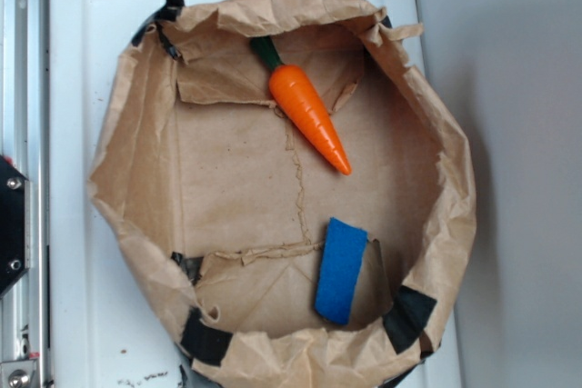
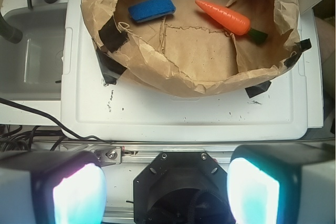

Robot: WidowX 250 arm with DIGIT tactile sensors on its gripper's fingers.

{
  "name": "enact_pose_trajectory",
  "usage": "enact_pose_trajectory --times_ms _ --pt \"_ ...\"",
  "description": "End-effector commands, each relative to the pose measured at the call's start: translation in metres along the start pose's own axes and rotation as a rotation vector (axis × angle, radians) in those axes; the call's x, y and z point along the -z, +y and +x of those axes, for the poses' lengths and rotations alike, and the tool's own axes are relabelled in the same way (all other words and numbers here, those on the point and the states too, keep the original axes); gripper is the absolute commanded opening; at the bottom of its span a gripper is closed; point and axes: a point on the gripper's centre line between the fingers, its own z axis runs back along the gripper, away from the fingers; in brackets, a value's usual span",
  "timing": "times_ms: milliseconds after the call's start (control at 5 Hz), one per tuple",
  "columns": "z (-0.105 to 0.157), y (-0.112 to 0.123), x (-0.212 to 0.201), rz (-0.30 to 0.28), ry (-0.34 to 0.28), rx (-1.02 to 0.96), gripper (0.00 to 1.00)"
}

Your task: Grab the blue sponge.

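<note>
exterior, flat bright blue sponge (image 1: 342, 271), soft-edged rectangle

**A Sponge and a Carrot in a Paper Bag**

A big brown paper bag (image 1: 136, 161) sits open on a white plastic top (image 1: 73, 88). Its sides are crumpled and rolled down. Bits of black tape (image 1: 407, 317) stick on its edge. Inside, near the bottom edge, lies the blue sponge (image 1: 341, 270). It is flat and lies a bit tilted. Near the top lies an orange toy carrot (image 1: 309, 115) with a dark green stem. The two are well apart. A metal rail (image 1: 20, 61) runs down the left side.
</note>
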Motion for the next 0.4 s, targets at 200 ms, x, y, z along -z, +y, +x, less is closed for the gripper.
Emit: enact_pose_trajectory --times_ms 200 --pt "0.016 0.006 0.01 0.004 -0.042 -0.118 1.0"
